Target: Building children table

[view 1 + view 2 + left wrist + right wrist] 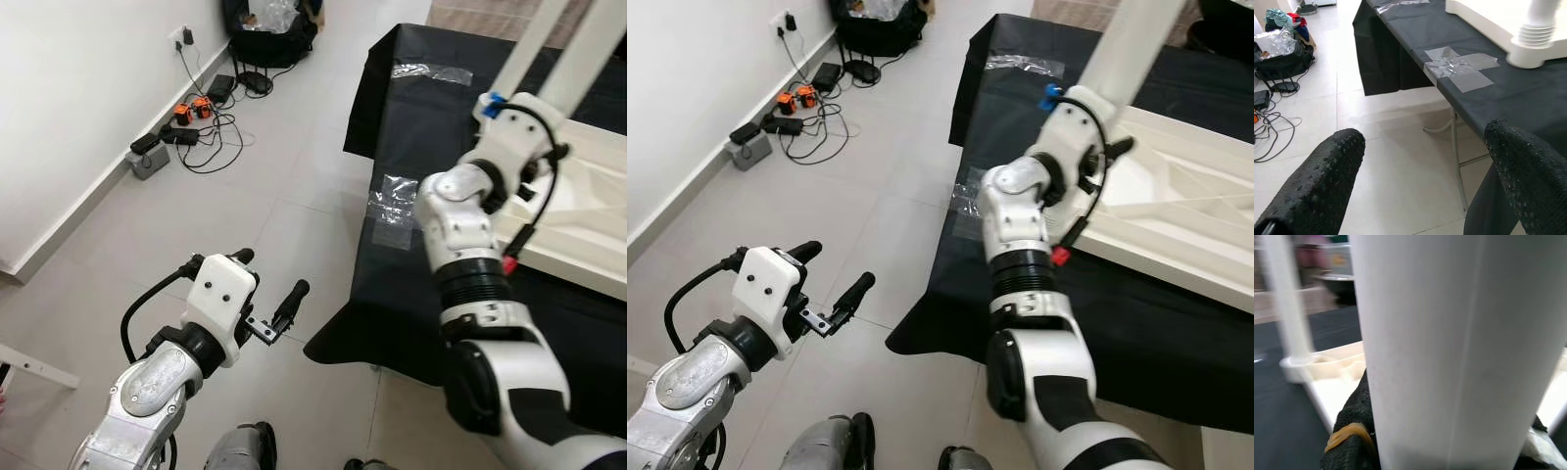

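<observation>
A white children's table top [1185, 186] lies upside down on a table draped in black cloth [411, 147]. White table legs [534, 44] stand up from it. My right arm reaches up over the cloth, and my right gripper [1449, 450] is shut on one white leg [1449, 347], with a black finger [1352, 431] pressed against its side. Another leg [1288, 308] stands in a far corner of the top. My left gripper [271, 272] hovers open over the floor tiles, left of the table, with nothing between its fingers [1317, 186].
Clear tape patches [392, 201] hold the cloth near the table's edge. A metal table leg [1457, 161] shows under the cloth. Cables, chargers and a power strip [196, 127] lie along the white wall, with a black bag [269, 34] at the back. Floor tiles lie open to the left.
</observation>
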You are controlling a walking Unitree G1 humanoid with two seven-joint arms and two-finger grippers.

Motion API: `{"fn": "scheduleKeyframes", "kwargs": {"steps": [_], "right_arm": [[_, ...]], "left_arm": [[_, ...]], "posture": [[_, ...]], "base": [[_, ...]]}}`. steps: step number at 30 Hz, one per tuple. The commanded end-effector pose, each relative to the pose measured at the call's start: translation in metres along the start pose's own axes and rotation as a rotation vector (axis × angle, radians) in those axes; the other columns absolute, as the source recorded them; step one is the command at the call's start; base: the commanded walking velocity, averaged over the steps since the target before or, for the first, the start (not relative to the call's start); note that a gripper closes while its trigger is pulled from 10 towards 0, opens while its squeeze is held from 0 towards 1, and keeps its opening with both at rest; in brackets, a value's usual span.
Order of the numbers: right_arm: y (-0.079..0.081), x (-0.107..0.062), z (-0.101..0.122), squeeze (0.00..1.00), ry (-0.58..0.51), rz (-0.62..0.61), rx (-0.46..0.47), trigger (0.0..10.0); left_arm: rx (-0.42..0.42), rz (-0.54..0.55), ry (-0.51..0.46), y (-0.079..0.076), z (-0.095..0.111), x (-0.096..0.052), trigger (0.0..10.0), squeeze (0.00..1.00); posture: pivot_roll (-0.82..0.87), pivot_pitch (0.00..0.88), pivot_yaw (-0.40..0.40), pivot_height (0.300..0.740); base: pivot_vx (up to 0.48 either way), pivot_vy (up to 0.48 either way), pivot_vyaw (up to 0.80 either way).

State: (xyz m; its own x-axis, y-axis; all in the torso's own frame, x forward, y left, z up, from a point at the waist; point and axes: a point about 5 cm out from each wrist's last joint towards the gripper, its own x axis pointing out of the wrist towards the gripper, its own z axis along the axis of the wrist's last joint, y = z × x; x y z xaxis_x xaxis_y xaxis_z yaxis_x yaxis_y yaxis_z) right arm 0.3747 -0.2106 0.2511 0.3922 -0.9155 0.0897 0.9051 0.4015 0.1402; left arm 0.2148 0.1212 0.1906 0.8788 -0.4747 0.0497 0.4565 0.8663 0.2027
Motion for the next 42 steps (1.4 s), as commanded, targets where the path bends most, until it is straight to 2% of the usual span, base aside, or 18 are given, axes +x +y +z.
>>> {"fn": "scheduleKeyframes", "kwargs": {"steps": [1,5,7,13,17,27,30,32,36,42], "right_arm": [[-0.023,0.016,-0.037,0.0,0.108,-0.133,-0.121,10.0],[-0.024,0.013,-0.039,0.0,0.126,-0.16,-0.133,10.0],[-0.023,0.01,-0.04,0.0,0.135,-0.162,-0.126,10.0],[-0.023,0.009,-0.045,0.0,0.2,-0.19,-0.102,10.0],[-0.026,0.015,-0.047,0.0,0.258,-0.23,-0.07,10.0],[-0.033,0.026,-0.053,0.0,0.348,-0.277,-0.067,10.0],[-0.047,0.034,-0.067,0.0,0.444,-0.347,-0.07,10.0],[-0.049,0.035,-0.07,0.0,0.468,-0.361,-0.071,10.0],[-0.051,0.035,-0.073,0.0,0.477,-0.364,-0.083,10.0],[-0.045,0.031,-0.072,0.0,0.457,-0.323,-0.083,10.0]], "left_arm": [[-0.018,-0.022,0.01,-0.004,-0.003,0.002,10.0,0.0],[-0.057,-0.129,0.03,-0.019,-0.006,0.001,10.0,0.0],[-0.052,-0.14,0.029,-0.021,-0.006,0.001,10.0,0.0],[-0.056,-0.152,0.032,-0.023,-0.008,0.001,10.0,0.0],[-0.052,-0.161,0.031,-0.024,-0.008,0.001,10.0,0.0],[-0.048,-0.161,0.027,-0.024,-0.007,0.001,10.0,0.0],[-0.044,-0.154,0.026,-0.023,-0.007,0.001,10.0,0.0],[-0.043,-0.153,0.026,-0.023,-0.007,0.001,10.0,0.0],[-0.043,-0.151,0.024,-0.022,-0.007,0.001,10.0,0.0],[-0.04,-0.147,0.022,-0.022,-0.006,0.002,10.0,0.0]], "posture": [[0.11,0.182,-0.061,0.74],[0.11,0.18,-0.058,0.74],[0.11,0.18,-0.058,0.74],[0.11,0.172,-0.052,0.74],[0.11,0.168,-0.051,0.74],[0.11,0.164,-0.051,0.74],[0.11,0.166,-0.054,0.74],[0.11,0.166,-0.054,0.74],[0.11,0.169,-0.053,0.74],[0.11,0.173,-0.052,0.74]], "base": [[0.0,0.0,0.0],[0.0,0.0,0.0],[0.0,0.0,0.0],[0.0,0.0,0.0],[0.0,0.0,0.0],[0.0,0.0,0.0],[0.0,0.0,0.0],[0.0,0.0,0.0],[0.0,0.0,0.0],[0.0,0.0,0.0]]}}
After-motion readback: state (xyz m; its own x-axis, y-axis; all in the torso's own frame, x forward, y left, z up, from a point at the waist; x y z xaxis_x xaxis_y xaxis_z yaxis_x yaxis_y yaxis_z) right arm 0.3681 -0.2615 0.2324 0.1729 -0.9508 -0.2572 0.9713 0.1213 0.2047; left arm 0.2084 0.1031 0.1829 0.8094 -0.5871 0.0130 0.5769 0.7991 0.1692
